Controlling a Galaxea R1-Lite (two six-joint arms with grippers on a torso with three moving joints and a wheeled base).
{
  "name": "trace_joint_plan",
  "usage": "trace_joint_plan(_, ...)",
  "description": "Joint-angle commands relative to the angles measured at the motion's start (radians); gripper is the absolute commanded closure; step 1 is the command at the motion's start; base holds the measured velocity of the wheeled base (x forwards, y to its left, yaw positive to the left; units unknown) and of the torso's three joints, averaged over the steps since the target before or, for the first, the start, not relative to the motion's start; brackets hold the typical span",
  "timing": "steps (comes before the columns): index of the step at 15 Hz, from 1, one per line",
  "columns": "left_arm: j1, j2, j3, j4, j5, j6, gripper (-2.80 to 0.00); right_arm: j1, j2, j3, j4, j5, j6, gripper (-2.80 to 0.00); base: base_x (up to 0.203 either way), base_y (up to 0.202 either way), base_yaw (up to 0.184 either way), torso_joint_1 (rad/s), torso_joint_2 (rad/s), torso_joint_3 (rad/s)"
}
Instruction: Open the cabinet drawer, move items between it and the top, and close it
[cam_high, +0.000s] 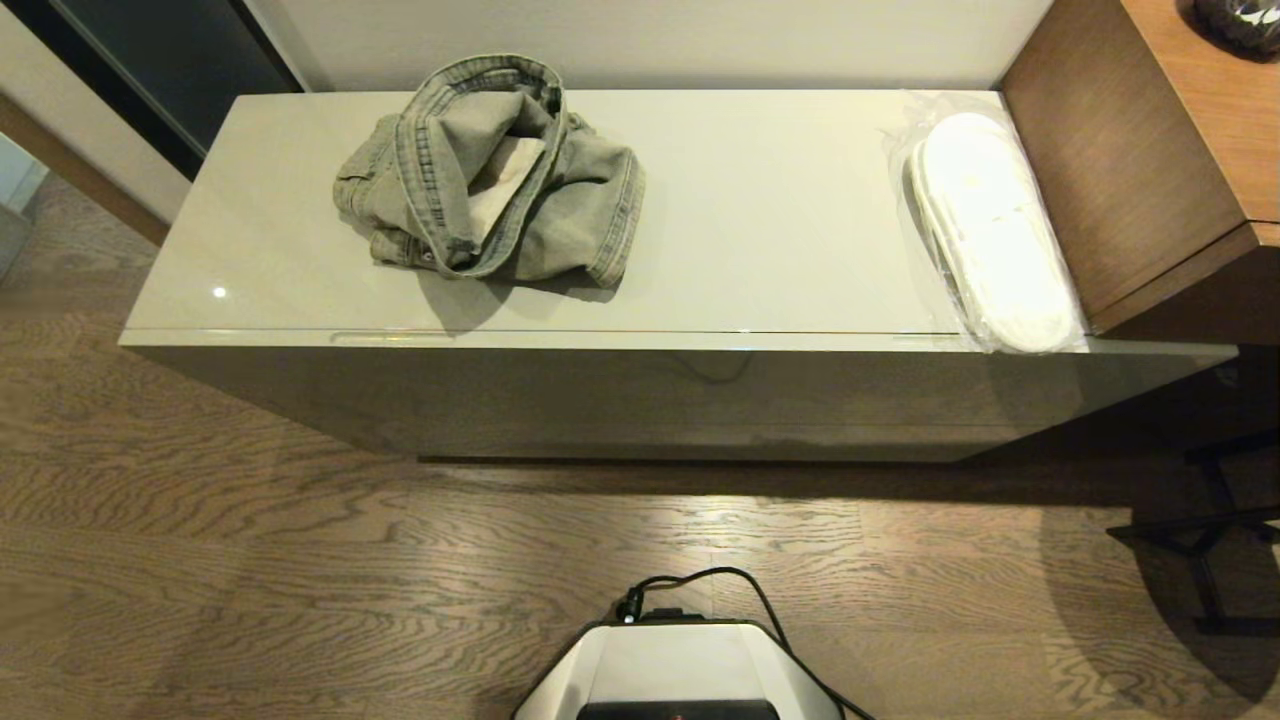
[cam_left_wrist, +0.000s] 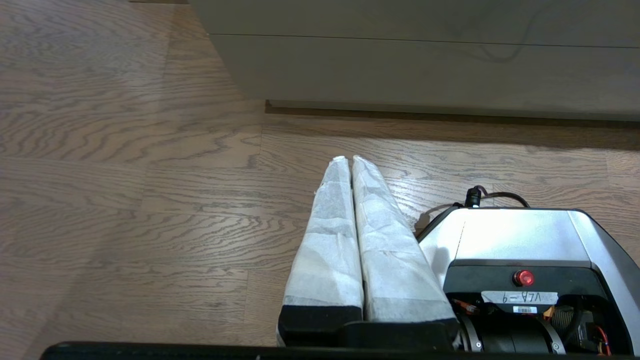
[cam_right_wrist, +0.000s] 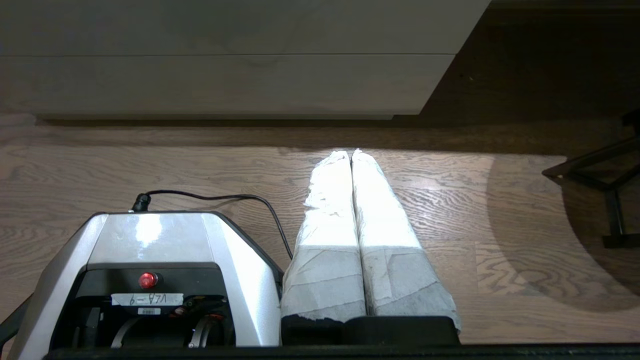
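One long, low, glossy beige-grey cabinet (cam_high: 640, 400) stands against the far wall, its two wide handleless front panels, one above the other, both flush. On the smooth beige-grey top (cam_high: 780, 220) lie two items, well apart: one crumpled, faded grey-green denim garment (cam_high: 495, 175) toward the far left, and one pair of white flat slippers in clear plastic wrap (cam_high: 990, 230) at the right end, just beside a taller brown wooden unit (cam_high: 1130, 150). The slippers are stacked, so the pair reads almost as one shape.

Two grippers show, only in their own wrist views — the left gripper (cam_left_wrist: 348, 159) and the right gripper (cam_right_wrist: 349, 152), each with white-wrapped fingers pressed together, holding nothing, above the wood-grain floor (cam_high: 250, 560) on either side of the robot's white base (cam_high: 680, 665). One dark object on the wooden unit is cut off at the far right corner. A black metal frame (cam_high: 1215, 530) at the right is only partly seen.
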Motion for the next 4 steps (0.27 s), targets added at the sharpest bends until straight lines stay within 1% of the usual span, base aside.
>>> trace_joint_plan(1, 0.000, 0.000, 0.002, 0.000, 0.001, 0.000, 0.00, 0.000, -0.020, 0.000, 0.003, 0.001, -0.002, 0.00, 0.000, 0.000, 0.000, 0.000, 0.00, 0.000)
trace_joint_plan(4, 0.000, 0.000, 0.002, 0.000, 0.001, 0.000, 0.00, 0.000, -0.020, 0.000, 0.002, 0.001, 0.010, 0.00, 0.000, 0.000, 0.000, 0.000, 0.00, 0.000)
